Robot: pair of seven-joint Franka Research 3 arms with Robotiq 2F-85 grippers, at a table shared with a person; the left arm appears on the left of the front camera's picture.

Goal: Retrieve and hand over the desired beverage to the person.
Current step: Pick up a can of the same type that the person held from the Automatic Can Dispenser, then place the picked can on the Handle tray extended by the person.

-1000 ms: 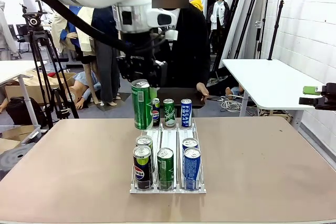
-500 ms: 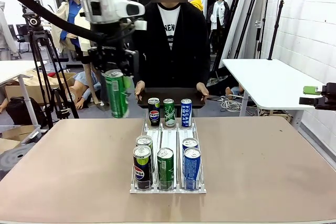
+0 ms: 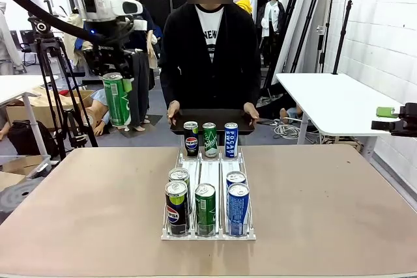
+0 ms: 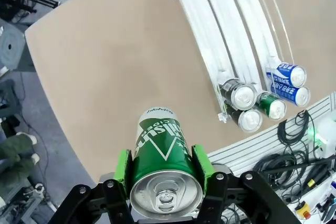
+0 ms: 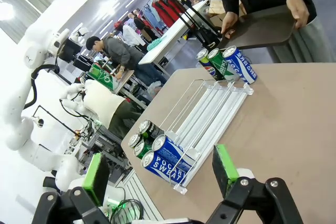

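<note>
A white three-lane wire rack [image 3: 208,166] is lying on the worktop [image 3: 326,200]. At its near end, the left lane is holding two dark cola cans [image 3: 176,208], the middle lane one green tin [image 3: 205,208] and the right lane two blue cans [image 3: 238,208]. At its far end, three upright cans [image 3: 210,139] are standing side by side: dark, green, blue.

The left gripper [image 3: 118,89] is pinching a green can [image 3: 117,105] between its pads, upright, in the air by the worktop's near left corner, to the left of the person [image 3: 210,56]. The person is holding a dark tray [image 3: 210,120] in both hands at the far edge. The right gripper [image 5: 160,174] is hanging with jaws spread wide, with nothing between them.
</note>
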